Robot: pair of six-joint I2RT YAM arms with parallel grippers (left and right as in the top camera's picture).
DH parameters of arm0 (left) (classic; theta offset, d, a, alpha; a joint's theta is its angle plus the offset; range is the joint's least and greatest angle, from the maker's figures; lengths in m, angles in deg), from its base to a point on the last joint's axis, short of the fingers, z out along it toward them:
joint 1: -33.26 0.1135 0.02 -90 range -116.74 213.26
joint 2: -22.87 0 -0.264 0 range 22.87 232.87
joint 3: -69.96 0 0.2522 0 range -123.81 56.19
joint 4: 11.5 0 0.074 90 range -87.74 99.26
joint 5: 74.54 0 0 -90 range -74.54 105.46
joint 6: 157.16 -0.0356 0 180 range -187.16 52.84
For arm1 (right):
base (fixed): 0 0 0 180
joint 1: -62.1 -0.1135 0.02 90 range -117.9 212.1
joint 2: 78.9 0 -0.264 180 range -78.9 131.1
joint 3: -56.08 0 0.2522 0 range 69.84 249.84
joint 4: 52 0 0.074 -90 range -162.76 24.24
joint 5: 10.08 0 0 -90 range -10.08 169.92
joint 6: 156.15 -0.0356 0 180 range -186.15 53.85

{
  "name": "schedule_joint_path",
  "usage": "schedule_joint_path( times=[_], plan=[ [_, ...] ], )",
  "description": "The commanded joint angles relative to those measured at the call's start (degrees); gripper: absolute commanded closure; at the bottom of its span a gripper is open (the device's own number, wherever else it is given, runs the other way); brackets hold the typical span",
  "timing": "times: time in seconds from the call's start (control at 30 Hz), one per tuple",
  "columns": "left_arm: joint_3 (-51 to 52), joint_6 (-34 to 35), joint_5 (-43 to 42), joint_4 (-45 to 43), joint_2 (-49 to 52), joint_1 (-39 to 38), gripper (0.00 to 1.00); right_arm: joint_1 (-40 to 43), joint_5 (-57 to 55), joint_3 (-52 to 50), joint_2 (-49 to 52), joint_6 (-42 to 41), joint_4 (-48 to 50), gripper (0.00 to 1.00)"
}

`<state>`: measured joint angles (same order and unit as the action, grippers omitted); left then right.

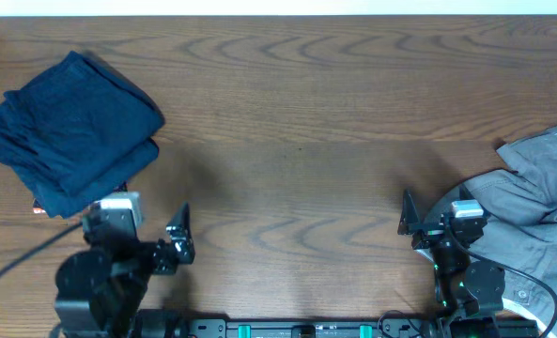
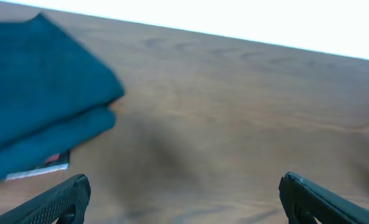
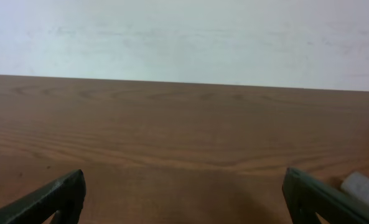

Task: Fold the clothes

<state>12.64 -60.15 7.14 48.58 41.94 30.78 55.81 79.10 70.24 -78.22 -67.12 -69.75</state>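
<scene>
Blue garment [image 1: 71,131]: dark blue, folded into a neat stack of layers, lying flat on the table [image 1: 297,113] at its far left corner in the overhead view. A white-and-red tag [image 1: 39,208] peeks out at the stack's near edge. Grey garment [image 1: 541,183]: unfolded, crumpled and creased, heaped at the table's right edge and partly out of view. Left gripper [image 1: 179,235] is over the table's near-left part, just off the blue stack's near corner and not touching it. Right gripper [image 1: 411,225] is over the table's near-right part, just beside the grey heap. The middle of the table between them shows wood grain.

Left wrist view: blue garment [image 2: 41,87] fills the left side, blurred, two thick folded layers with a rounded fold edge. The white-and-red tag [image 2: 47,163] sticks out from under it onto the table [image 2: 234,112]. Left gripper [image 2: 184,186] is spread wide, fingers [image 2: 66,196] at the picture's lower corners, nothing between them.

Right wrist view: right gripper [image 3: 184,183] is also spread wide and holds nothing, above the bare table [image 3: 172,124]. A sliver of the grey garment [image 3: 364,186] shows beside the right-hand finger. A pale wall [image 3: 184,37] stands past the table's far edge.
</scene>
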Motion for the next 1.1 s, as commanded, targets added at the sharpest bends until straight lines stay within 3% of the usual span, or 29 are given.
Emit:
schedule_joint_path(
  times=[0.0,0.33,0.6,0.73,1.07],
  plan=[
    [7.23,-1.20,2.43,-0.28,-5.07,1.36,0.02,0.74,0.63,-0.09,-0.31,0.63,-0.24,0.01],
    [32.02,-1.70,2.43,-25.99,-18.97,1.95,0.02,0.74,0.63,-0.09,-0.31,0.63,-0.24,0.01],
    [43.01,-3.78,2.43,-46.73,-18.97,2.12,0.02,0.74,0.63,-0.09,-0.31,0.63,-0.24,0.01],
    [43.32,-3.76,2.38,-42.91,-18.97,2.19,0.02,0.74,0.66,-0.09,-0.31,0.63,-0.24,0.01],
    [43.32,-3.76,2.40,-42.84,-18.84,2.19,0.02,0.74,0.66,-0.09,-0.31,0.63,-0.24,0.01]
  ],
)
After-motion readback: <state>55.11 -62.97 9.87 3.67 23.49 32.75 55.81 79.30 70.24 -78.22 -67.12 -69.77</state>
